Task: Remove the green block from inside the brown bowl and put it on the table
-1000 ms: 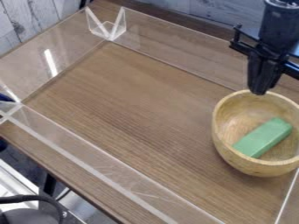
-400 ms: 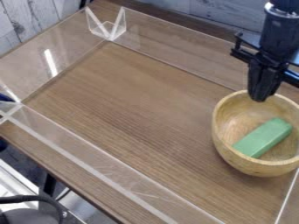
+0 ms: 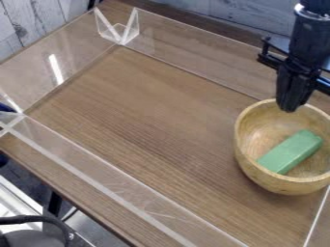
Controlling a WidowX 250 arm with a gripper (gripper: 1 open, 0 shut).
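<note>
Gripper [image 3: 292, 103], fingers together, hangs over the bowl's [image 3: 253, 152] far rim. Block [image 3: 291, 152] lies inside, untouched. Recommend spreading fingers, centring above block, descending squarely across its narrow width.

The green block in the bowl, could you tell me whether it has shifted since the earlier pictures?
No. The green block lies in the same spot inside the brown bowl, at the same slant to the rim, and the shut gripper above is not touching it.

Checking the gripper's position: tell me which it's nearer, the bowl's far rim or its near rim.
The far rim. The shut gripper hangs right over that back edge of the bowl, while the near rim lies beyond the green block.
</note>
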